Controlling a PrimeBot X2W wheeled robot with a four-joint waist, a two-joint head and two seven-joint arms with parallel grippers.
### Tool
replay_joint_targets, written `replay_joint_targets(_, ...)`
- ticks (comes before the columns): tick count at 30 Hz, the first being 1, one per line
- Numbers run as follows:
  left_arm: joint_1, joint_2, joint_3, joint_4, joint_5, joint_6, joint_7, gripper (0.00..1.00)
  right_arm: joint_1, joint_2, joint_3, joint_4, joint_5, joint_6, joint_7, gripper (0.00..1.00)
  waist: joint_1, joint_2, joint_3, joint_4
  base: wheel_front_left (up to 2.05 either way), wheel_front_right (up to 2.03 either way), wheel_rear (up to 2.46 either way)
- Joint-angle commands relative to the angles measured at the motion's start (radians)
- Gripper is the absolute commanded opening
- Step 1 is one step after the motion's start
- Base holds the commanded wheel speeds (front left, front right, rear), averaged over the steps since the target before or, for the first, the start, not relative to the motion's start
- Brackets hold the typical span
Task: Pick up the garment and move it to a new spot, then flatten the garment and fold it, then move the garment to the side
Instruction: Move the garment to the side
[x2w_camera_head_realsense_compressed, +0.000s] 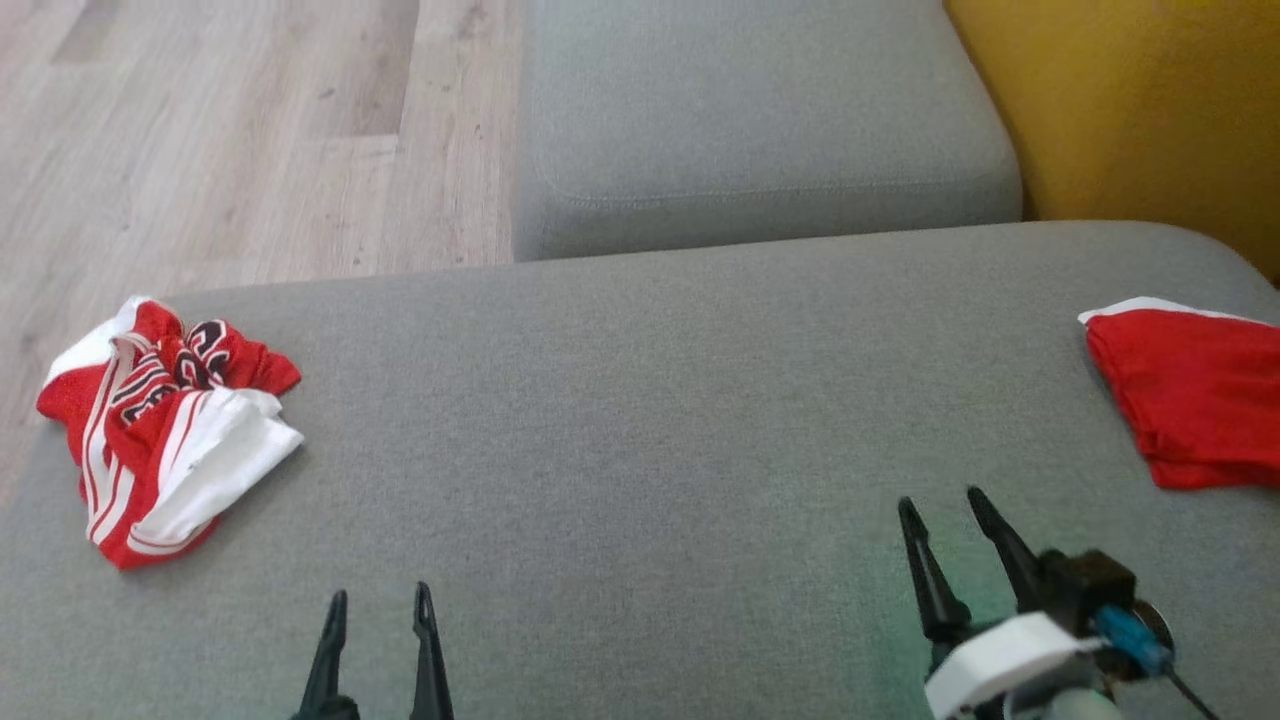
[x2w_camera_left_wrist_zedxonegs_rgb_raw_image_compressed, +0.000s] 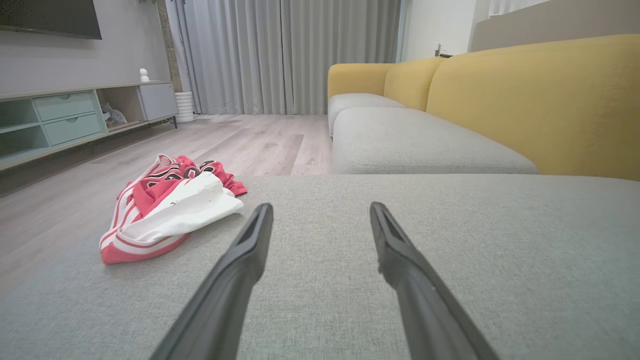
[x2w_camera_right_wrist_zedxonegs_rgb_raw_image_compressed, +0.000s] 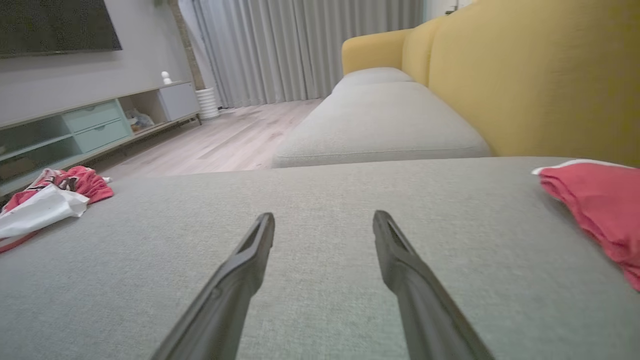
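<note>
You have the crumpled red and white jersey (x2w_camera_head_realsense_compressed: 165, 430) with black lettering at the left edge of the grey fabric sofa cushion (x2w_camera_head_realsense_compressed: 640, 400). It lies ahead of your left gripper (x2w_camera_head_realsense_compressed: 381, 595) and to its left, clearly apart from the two dark fingers (x2w_camera_left_wrist_zedxonegs_rgb_raw_image_compressed: 240, 260). These fingers are spread wide and hold nothing. Your right gripper (x2w_camera_head_realsense_compressed: 940, 500) is also wide open and empty, above bare cushion. A folded plain red garment (x2w_camera_head_realsense_compressed: 1195, 400) with a white edge lies to its right, not touching it.

Crumpled garment (x2w_camera_left_wrist_zedxonegs_rgb_raw_image_compressed: 170, 205) beside parted fingers (x2w_camera_left_wrist_zedxonegs_rgb_raw_image_compressed: 240, 260)
</note>
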Motion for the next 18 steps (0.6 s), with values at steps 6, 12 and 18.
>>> replay_joint_targets(6,-0.009,-0.003,0.06,-0.041,0.01,-0.005,-0.005,1.0,0.032,0.027,-0.021,-0.074,-0.043,-0.001,-0.012,1.0,0.0003,-0.0001,-0.018,-0.005,0.0,0.0,0.0)
replay_joint_targets(12,-0.007,-0.003,0.074,-0.038,0.01,-0.011,-0.005,1.0,0.05,0.035,-0.032,-0.074,-0.051,-0.001,-0.012,1.0,0.0003,-0.0001,-0.021,-0.01,0.0,0.0,0.0)
replay_joint_targets(18,-0.007,-0.003,0.088,-0.027,0.02,-0.015,-0.005,1.0,0.055,0.039,-0.04,-0.081,-0.058,-0.001,-0.012,1.0,0.0003,-0.0001,-0.02,-0.022,0.0,0.0,0.0)
